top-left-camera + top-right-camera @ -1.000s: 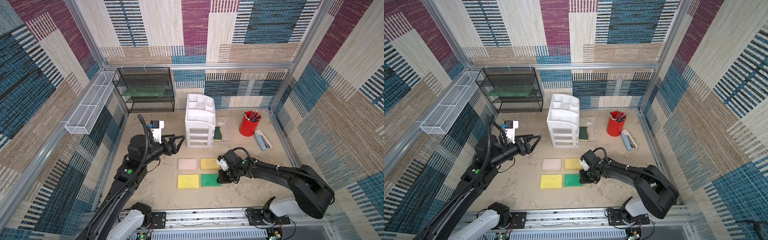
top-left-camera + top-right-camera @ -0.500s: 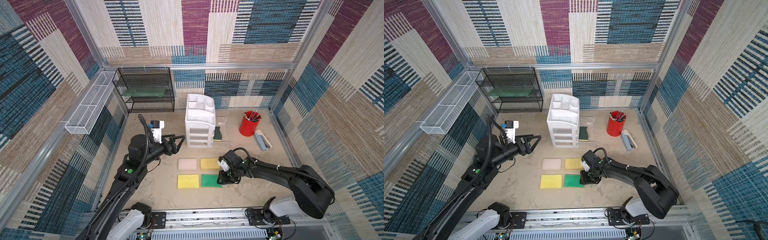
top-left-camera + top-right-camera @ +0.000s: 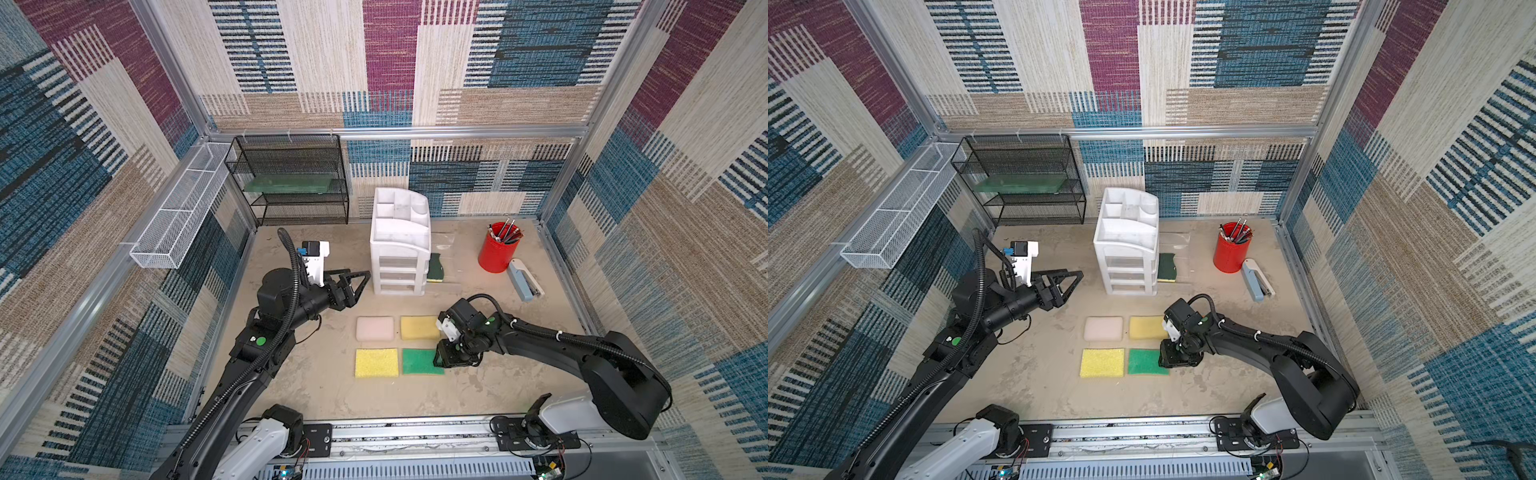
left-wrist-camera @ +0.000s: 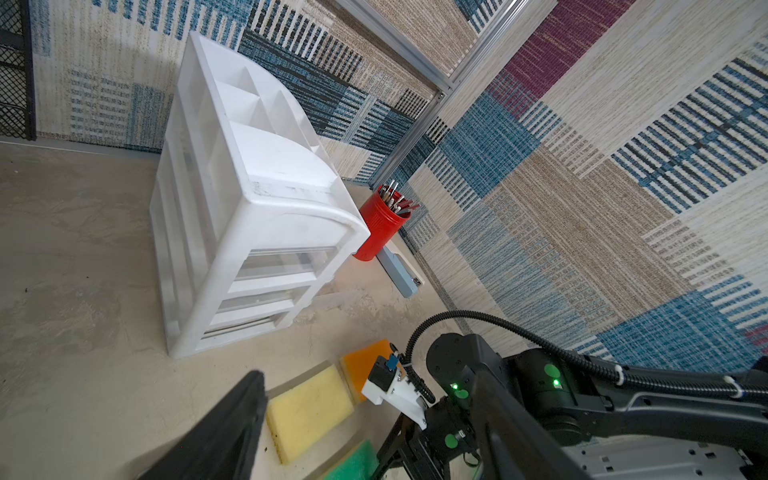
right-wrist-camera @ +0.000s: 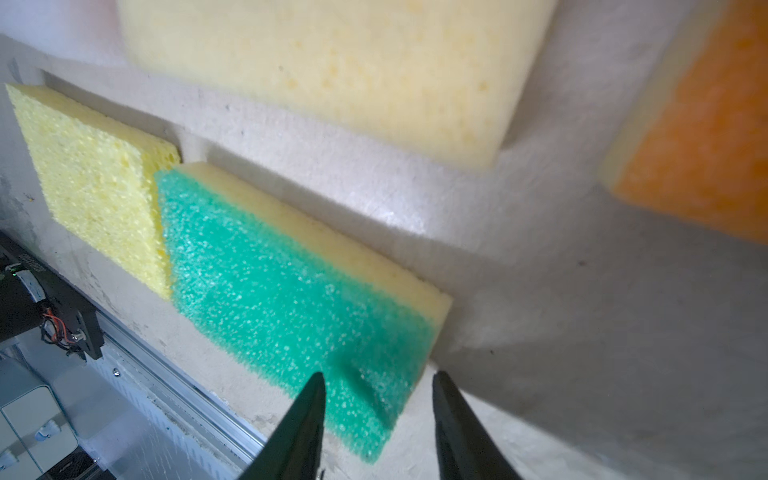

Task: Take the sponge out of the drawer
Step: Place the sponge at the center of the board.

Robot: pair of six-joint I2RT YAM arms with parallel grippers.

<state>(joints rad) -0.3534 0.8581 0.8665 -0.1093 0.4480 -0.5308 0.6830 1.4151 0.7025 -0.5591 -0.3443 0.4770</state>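
With the green sponge (image 5: 291, 282) lying flat on the table (image 3: 316, 395), we judge the task not yet done, as another, dark green one is still in the drawer. Our right gripper (image 5: 376, 399) stands over the sponge's corner with its jaws parted, one tip over the green face and one past the edge, so nothing is gripped. In a top view the sponge (image 3: 417, 360) sits at about 6 o'clock from the drawer unit (image 3: 401, 249), well apart from it, touching a yellow sponge (image 3: 376, 362) at its 9 o'clock, with a tan sponge (image 3: 417, 327) at 12 and a pink sponge (image 3: 375, 328) at 10. A clear drawer stands open at the unit's right side. Our left gripper (image 3: 357, 282) hangs near the unit's 9 o'clock side, jaws wide and empty. What seems left is to take the dark green sponge out of the drawer.
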